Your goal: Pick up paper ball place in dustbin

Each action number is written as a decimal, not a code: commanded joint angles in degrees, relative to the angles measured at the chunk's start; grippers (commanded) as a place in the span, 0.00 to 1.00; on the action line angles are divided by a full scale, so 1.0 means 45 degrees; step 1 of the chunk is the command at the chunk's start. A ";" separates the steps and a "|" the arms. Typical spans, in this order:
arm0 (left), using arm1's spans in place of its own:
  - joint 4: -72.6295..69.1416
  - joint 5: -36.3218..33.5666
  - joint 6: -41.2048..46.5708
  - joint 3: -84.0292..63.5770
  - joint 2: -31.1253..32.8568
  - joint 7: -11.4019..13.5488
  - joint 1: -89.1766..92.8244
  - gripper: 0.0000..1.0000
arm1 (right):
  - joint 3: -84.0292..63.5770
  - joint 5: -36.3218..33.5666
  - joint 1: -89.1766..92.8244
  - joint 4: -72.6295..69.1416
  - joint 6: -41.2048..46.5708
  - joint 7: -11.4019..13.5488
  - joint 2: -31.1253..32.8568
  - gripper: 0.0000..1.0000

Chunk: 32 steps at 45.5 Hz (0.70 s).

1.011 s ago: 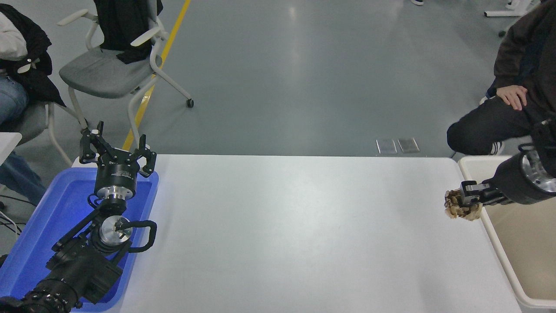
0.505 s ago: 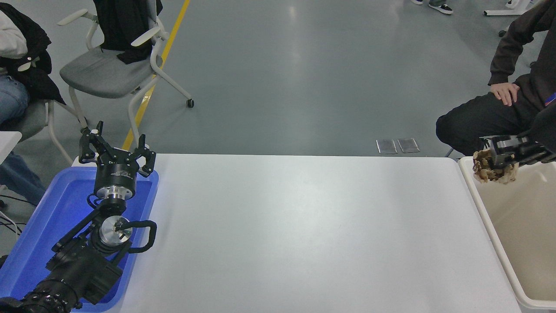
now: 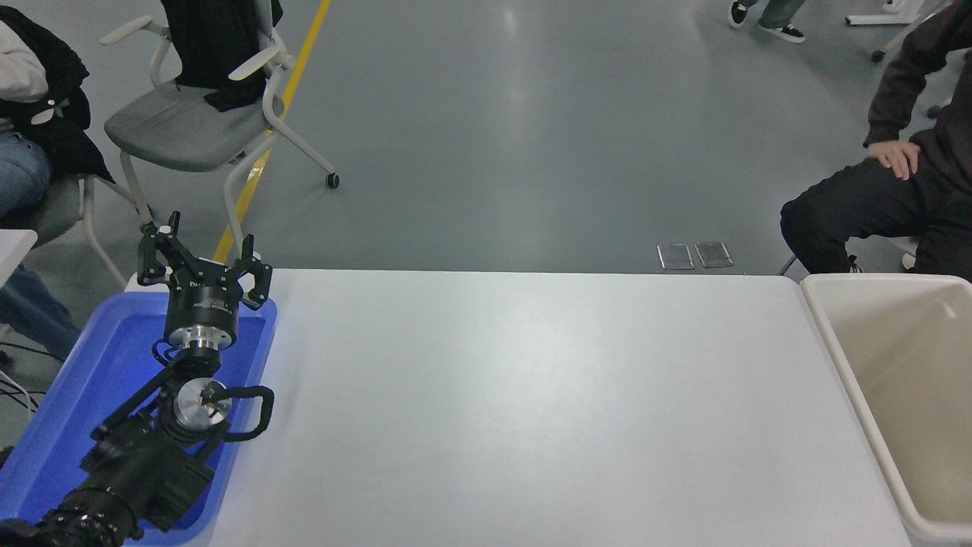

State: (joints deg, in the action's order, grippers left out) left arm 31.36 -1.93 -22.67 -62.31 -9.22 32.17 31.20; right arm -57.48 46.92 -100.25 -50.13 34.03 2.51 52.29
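From my station the main risk is that I am working blind: neither the right arm nor the paper ball shows anywhere in the head view, so I cannot confirm whether the ball sits over the dustbin or off to its side. If I let go now and it is outside the rim, it would fall to the floor where I could not recover it. The part of the bin's inside that I can see, at the table's right end, looks bare, though its right portion is cut off by the frame edge.

I cannot say where the ball lies relative to the right pincer, and I cannot tell whether that pincer is clenched or released, since both are out of sight.

The left gripper is parked at the near left above the blue tray, fingers spread and grasping nothing. A seated person is beyond the bin, close enough that I would keep the swing short.
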 commanded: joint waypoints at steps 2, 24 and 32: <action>0.0003 -0.0001 -0.0002 -0.0001 -0.0001 0.0000 0.0000 0.99 | 0.3338 0.0335 0.5399 0.2428 -0.2070 -0.0031 0.0236 0.00; -0.0016 -0.0001 -0.0002 -0.0001 -0.0001 0.0019 0.0020 0.99 | 0.7948 -0.1832 1.2492 0.7252 -0.6409 0.0028 -0.3454 0.00; -0.0017 -0.0001 -0.0002 -0.0001 -0.0001 0.0019 0.0020 0.99 | 0.7968 -0.2204 1.3117 0.7430 -0.6839 0.0008 -0.4197 0.00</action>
State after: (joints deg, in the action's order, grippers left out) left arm 31.33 -1.93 -22.67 -62.31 -9.23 32.26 31.28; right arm -25.54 40.29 -48.76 -21.32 7.66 2.57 38.73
